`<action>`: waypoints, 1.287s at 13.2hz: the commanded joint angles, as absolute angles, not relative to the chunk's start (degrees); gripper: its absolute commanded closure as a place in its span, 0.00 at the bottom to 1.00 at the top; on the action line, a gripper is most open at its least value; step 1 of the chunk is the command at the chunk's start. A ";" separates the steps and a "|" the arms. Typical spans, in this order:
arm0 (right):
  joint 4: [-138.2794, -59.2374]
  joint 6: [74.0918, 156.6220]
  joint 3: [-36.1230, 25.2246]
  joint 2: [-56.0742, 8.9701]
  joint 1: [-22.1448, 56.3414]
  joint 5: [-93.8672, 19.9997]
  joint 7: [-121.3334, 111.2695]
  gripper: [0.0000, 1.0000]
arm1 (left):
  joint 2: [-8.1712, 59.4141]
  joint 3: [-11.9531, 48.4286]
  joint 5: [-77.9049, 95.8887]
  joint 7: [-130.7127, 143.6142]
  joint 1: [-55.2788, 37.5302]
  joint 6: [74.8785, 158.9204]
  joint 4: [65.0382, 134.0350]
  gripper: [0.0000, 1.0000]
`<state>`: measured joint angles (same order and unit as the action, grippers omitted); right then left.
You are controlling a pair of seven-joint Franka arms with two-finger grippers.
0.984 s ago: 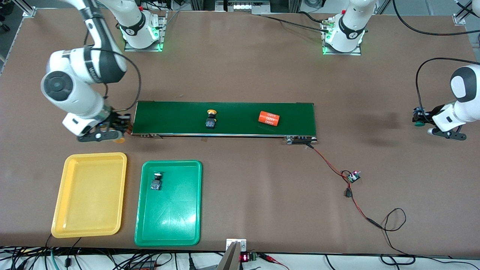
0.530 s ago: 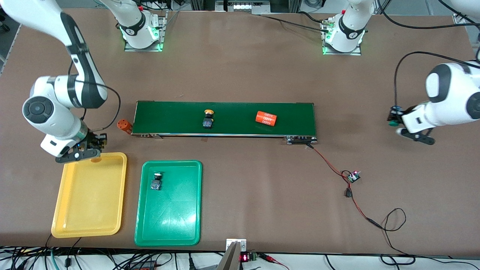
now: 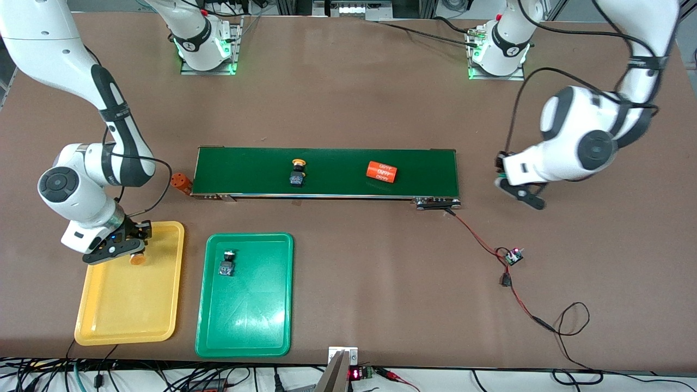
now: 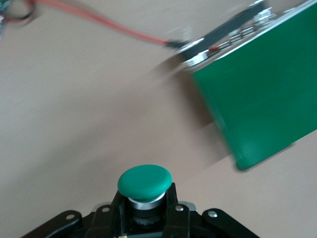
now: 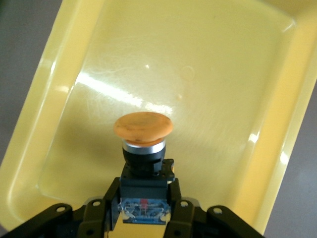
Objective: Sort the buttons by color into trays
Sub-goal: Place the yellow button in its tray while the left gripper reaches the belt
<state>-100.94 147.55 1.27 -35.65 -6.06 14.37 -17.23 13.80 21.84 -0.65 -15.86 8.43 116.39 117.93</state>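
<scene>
Nearest the front camera, past a fringe of cables (image 3: pixel 163 381) hanging off the table's edge, two trays lie side by side on the brown table (image 3: pixel 381 305). The green tray (image 3: pixel 245 326) holds one button with a green cap (image 3: pixel 227 263) near its farther end. The yellow tray (image 3: pixel 125 310) sits beside it toward the right arm's end of the table. Over that tray's farther end hangs the right gripper (image 3: pixel 133 251), its fingers clamped on the black-and-blue body of an orange-capped button (image 5: pixel 143 128); the right wrist view shows the cap pointing out over the tray's glossy floor.

A red-and-black wire (image 3: pixel 517 294) loops across the bare table to a small circuit board (image 3: pixel 513 256) and on to the end of the conveyor belt (image 3: pixel 425 169). On the long dark-green belt rest a second orange-capped button (image 3: pixel 297 172) and an orange cylinder (image 3: pixel 381 171) printed with digits. Another orange cylinder (image 3: pixel 179 181) stands just off the belt's end toward the right arm's side.

The left gripper (image 3: pixel 514 185) hangs over bare table off the belt's other end, closed on a green-capped button (image 4: pixel 144 182), as the left wrist view shows.

Farthest away, both arm bases (image 3: pixel 204 43) glow green along the table's edge, with metal framing above them.
</scene>
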 commanded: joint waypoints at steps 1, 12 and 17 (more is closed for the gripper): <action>-99.58 149.50 2.20 -37.18 -7.38 14.68 -18.55 0.50 | 13.62 20.83 0.53 -9.52 3.00 115.93 116.20 1.00; -100.63 128.19 10.70 -28.50 -7.65 14.24 -2.24 0.08 | 24.52 20.65 6.50 4.31 -1.23 122.34 110.65 1.00; -100.20 114.18 17.14 -23.47 -7.47 3.81 9.40 0.05 | 26.54 20.65 6.42 4.31 -1.58 126.21 111.18 0.70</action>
